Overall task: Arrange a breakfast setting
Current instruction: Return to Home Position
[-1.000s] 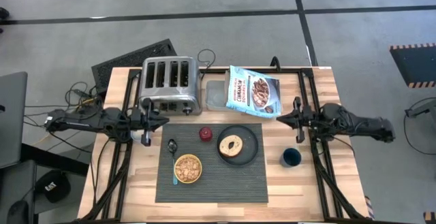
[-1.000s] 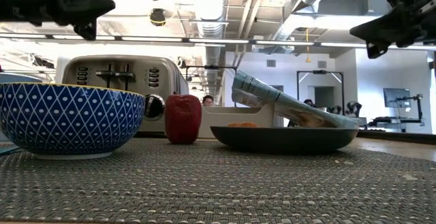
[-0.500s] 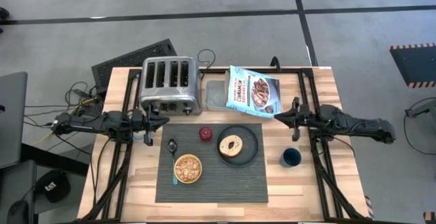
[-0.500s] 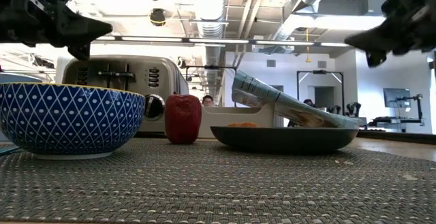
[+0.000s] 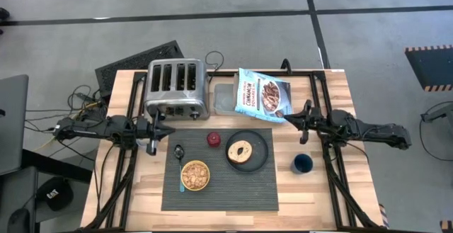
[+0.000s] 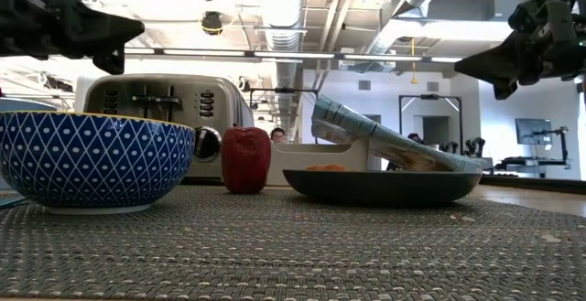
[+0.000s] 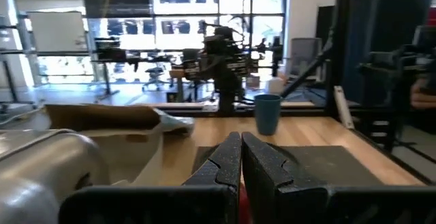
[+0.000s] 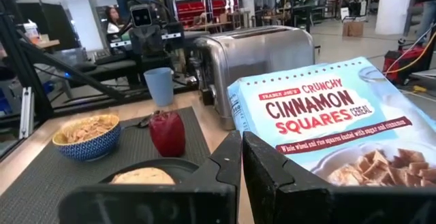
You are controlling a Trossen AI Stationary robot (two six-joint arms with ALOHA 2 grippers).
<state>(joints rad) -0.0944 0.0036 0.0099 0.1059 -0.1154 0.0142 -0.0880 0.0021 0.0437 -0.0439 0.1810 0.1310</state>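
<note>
A dark grey ribbed placemat (image 5: 218, 180) lies at the table's middle. On it stand a bowl (image 5: 195, 175), blue-patterned outside and holding cereal, a blue-handled spoon (image 5: 180, 165) beside it, a red apple (image 5: 213, 139), and a dark plate (image 5: 259, 155) bearing a bagel (image 5: 241, 150). A dark blue cup (image 5: 303, 163) stands on bare wood right of the mat. My left gripper (image 5: 170, 127) hovers shut above the mat's far left corner, in front of the toaster. My right gripper (image 5: 288, 120) hovers shut near the cereal box's near corner. Both point level and hold nothing.
A four-slot steel toaster (image 5: 177, 88) stands at the far left, and a blue cereal box (image 5: 263, 95) lies at the far middle beside an open, pale bin. Black frame rails (image 5: 333, 169) run along both side edges. Bare wood shows at the table's near corners.
Both arms have sunk a little at the table's two sides. My right gripper has also turned at the wrist. The things on the mat have kept their places.
</note>
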